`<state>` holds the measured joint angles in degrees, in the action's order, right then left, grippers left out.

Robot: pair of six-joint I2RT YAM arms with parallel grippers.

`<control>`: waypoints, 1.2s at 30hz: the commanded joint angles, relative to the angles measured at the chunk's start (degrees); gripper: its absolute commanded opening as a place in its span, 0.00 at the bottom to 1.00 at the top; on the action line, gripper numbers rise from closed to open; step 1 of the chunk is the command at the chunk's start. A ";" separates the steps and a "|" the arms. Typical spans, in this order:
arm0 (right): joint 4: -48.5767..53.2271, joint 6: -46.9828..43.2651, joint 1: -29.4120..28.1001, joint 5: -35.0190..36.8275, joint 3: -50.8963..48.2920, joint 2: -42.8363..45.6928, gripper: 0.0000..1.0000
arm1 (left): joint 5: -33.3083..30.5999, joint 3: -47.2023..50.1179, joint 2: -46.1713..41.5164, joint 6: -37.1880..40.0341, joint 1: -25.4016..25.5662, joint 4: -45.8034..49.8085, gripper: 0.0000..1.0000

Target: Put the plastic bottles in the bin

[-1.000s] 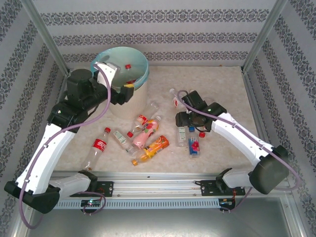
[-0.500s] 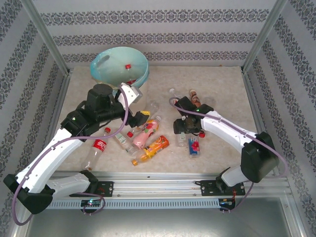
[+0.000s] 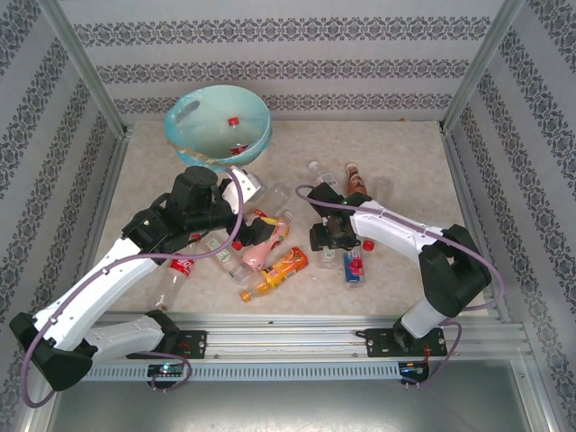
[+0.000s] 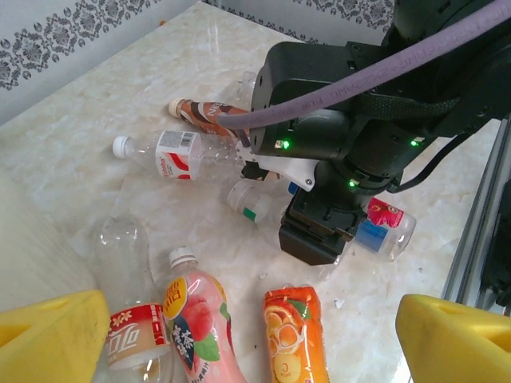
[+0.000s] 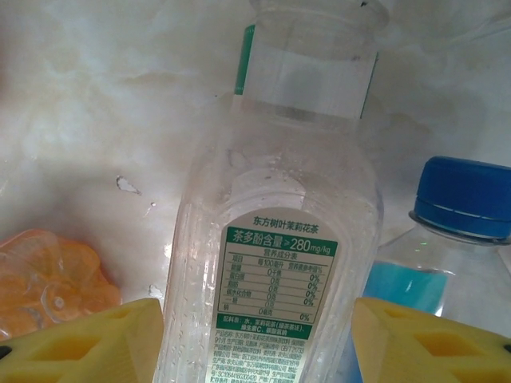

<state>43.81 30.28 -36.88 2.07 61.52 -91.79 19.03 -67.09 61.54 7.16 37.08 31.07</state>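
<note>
Now we see the left arm [image 3: 117,261] bent low before the bin [image 3: 202,126], the left pincer [image 4: 255,339] wide apart over the plastic bottles [image 3: 281,266]. Farther from the bin, the right pincer [image 5: 255,335] points down astride a clear bottle [image 5: 279,199]; whether it grips, we cannot tell.

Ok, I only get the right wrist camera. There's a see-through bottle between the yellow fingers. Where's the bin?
Observer: The bin stands at the far left corner of the table, well away from the right gripper.
Operator: Is anything in it?
Observer: Yes, at least one bottle with a red cap lies inside.
Operator: And what's the other arm doing?
Observer: The left gripper hangs wide open above a pink peach bottle and an orange bottle.
</note>
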 commanded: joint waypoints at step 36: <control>-4.34 2.40 -1.79 0.68 -2.95 -7.61 0.71 | -3.73 5.04 -3.38 -3.82 0.54 -0.84 0.94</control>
<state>39.59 31.88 -38.02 2.72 60.82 -95.88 16.01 -62.78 58.28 3.79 37.08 31.16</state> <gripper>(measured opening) 0.710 0.935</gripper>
